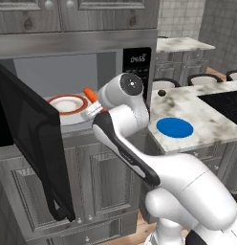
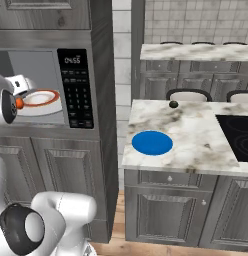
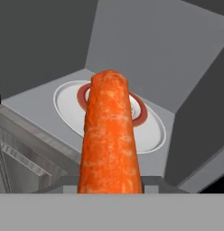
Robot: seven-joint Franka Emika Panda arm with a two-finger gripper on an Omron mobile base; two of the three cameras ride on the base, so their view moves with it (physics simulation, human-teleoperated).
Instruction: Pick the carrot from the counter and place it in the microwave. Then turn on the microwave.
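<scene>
The orange carrot [image 1: 90, 94] hangs just inside the mouth of the microwave [image 1: 139, 67], with my gripper [image 1: 95, 104] shut on its near end. In the hand view the carrot [image 3: 109, 135] rises up the middle and points at a white plate with a red ring [image 3: 147, 131] on the grey microwave floor. My fingertips show on either side of the carrot's base. From the right base view, a bit of the carrot [image 2: 19, 103] shows beside the same plate [image 2: 42, 98]. The microwave door [image 1: 29, 143] stands swung open to the left. The marble counter [image 1: 197, 115] lies to the right.
A round blue plate [image 1: 174, 128] lies on the counter near its front edge, and a small dark knob-like thing [image 2: 173, 104] sits further back. The black cooktop [image 2: 236, 132] is at the right. The keypad panel [image 2: 76, 87] is right of the microwave opening. Grey cabinets [image 2: 61, 170] stand below.
</scene>
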